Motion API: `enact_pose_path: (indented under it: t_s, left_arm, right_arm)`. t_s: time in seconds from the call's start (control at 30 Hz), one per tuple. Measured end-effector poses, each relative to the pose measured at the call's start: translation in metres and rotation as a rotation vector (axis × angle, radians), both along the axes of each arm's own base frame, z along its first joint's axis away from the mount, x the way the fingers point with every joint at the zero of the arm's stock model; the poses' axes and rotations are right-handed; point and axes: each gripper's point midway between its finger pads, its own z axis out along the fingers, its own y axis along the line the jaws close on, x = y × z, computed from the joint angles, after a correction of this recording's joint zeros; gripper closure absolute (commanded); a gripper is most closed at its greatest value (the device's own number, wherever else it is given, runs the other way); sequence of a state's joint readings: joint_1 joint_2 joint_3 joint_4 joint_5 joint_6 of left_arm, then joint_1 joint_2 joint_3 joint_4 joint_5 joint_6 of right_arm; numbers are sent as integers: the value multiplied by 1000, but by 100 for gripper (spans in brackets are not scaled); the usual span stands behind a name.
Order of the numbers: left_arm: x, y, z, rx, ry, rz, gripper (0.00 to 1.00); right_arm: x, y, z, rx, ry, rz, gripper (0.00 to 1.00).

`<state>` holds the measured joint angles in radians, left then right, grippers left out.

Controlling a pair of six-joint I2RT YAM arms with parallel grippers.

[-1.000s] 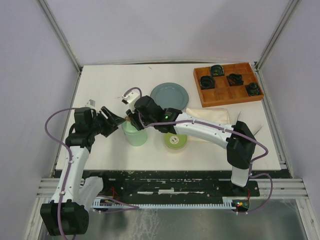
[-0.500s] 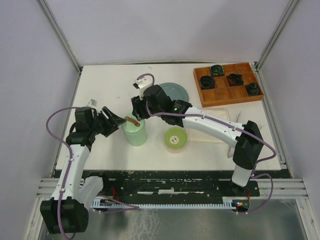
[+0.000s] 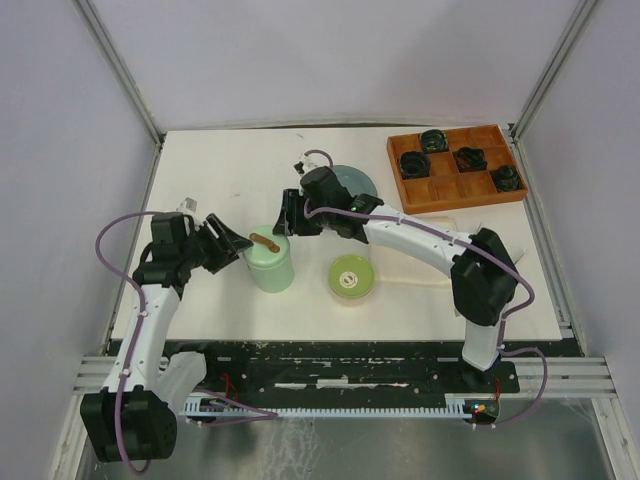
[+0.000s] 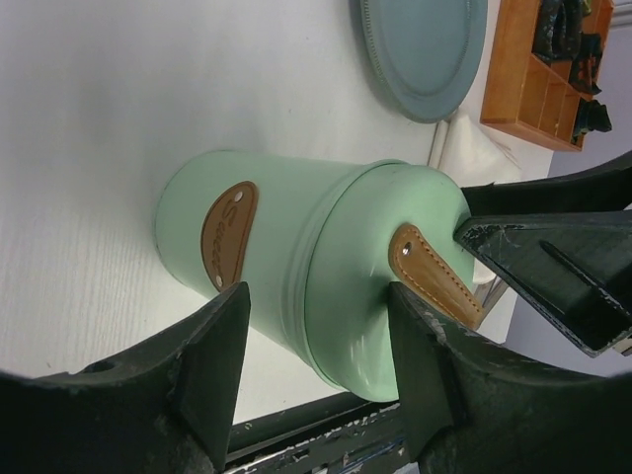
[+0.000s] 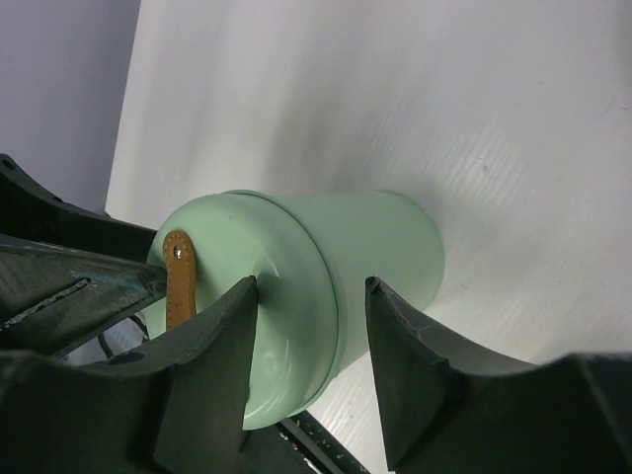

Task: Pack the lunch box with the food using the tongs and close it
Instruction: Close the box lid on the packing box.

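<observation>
I judge you are at the closing step. In the top view, your left claw (image 3: 238,248) stands at 9 o'clock of the mint canister (image 3: 272,270), with jaws apart and gripping nothing. The canister stands upright on the desk (image 3: 220,170), toward 8 o'clock from the middle of the desk, and its flat lid (image 4: 355,247) is already on. Your right claw (image 3: 286,220) hangs at its 1 o'clock, a fingertip touching the rim of its lid, jaws also spread and empty. At its 3 o'clock the small bowl (image 3: 350,298) wears its lime lid (image 3: 351,275).

Next, check that the flat lid sits level, then draw both claws away without pushing the canister.

The brown patch (image 4: 227,235) carries script writing, perhaps "Sweet".
</observation>
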<state>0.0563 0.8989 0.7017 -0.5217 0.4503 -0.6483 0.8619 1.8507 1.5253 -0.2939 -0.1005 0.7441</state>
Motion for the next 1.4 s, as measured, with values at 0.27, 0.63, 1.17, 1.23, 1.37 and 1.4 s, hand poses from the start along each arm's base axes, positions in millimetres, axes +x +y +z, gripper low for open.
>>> enact_pose_path:
  t_s: [0.27,0.63,1.17,1.23,1.37,1.4]
  left_arm:
    - [1,0,0,-5,-3,0,43]
    - [5,-4,-4,-39,-30,-4,43]
    - [-13,-13,-10,-87,-22,-30,23]
    - [-16,-14,-10,-89,-17,-33,23]
    - [-22,-16,-11,-102,1,-45,25]
    - [-24,-17,-11,-106,5,-50,27]
  right_arm:
    - [-2,5,-7,64,102,-14,52]
    - [-2,7,-17,198,160,-51,51]
    - [-21,5,-19,221,185,59,36]
    - [-24,4,-19,215,193,69,35]
    - [-30,-1,-19,193,208,77,35]
    - [-32,-2,-19,186,211,77,35]
